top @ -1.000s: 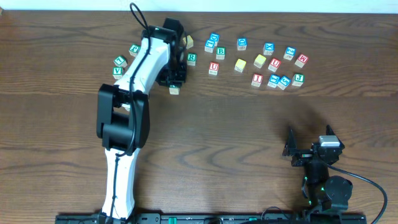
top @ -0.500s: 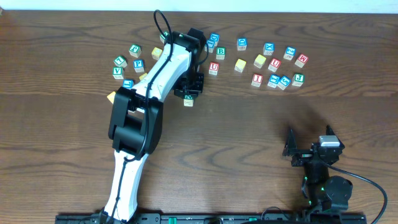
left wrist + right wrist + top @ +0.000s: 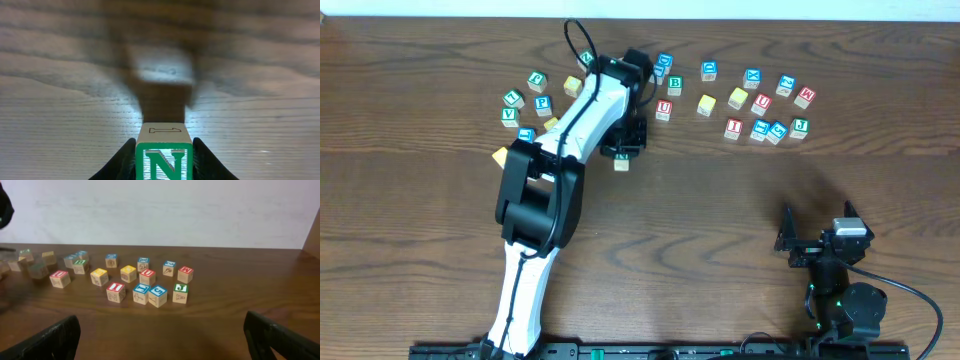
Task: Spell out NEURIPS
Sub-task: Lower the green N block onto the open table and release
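My left gripper [image 3: 622,152] is shut on a wooden block with a green N [image 3: 164,159] and holds it above the table, below the row of blocks; the block shows in the overhead view [image 3: 621,162]. My right gripper [image 3: 817,240] is open and empty at the near right. Lettered blocks lie along the far side: a red U [image 3: 664,109], a green B [image 3: 674,85], a red I [image 3: 733,127], a red U [image 3: 762,102], a blue P [image 3: 542,103] and others. The same blocks show in the right wrist view, with the red I [image 3: 115,291] near the front.
A cluster of blocks lies at the far left around a green V [image 3: 509,116], with a yellow block [image 3: 500,155] beside my left arm. Two yellow blocks [image 3: 707,104] lie in the middle of the far row. A green J [image 3: 800,126] ends the right group.
My left arm swung right from the left cluster with the N block and has stopped; the block now hangs about where it was half a second ago. The right arm is still.
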Controlling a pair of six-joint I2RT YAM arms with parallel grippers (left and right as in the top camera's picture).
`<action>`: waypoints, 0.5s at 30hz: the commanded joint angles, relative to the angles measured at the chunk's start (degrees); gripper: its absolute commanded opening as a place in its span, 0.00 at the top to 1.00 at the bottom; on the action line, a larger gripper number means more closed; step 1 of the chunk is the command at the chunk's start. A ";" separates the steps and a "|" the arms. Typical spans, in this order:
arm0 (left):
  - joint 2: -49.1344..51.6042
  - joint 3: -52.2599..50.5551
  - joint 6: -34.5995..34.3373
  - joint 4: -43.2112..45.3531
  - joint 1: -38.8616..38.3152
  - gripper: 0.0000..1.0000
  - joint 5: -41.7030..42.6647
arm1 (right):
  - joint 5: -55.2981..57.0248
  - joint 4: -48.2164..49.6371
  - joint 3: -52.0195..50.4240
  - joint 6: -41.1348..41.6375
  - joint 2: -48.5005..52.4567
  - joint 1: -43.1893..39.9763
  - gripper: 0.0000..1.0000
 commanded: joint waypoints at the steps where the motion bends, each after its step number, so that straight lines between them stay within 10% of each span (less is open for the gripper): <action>1: -1.60 -1.53 -1.60 -0.09 -0.68 0.71 -0.87 | -0.31 -0.20 -0.07 0.55 -0.33 -0.35 0.01; 15: -2.82 -1.51 -1.55 -0.70 -0.76 0.47 1.01 | -0.31 -0.20 -0.07 0.55 -0.33 -0.35 0.01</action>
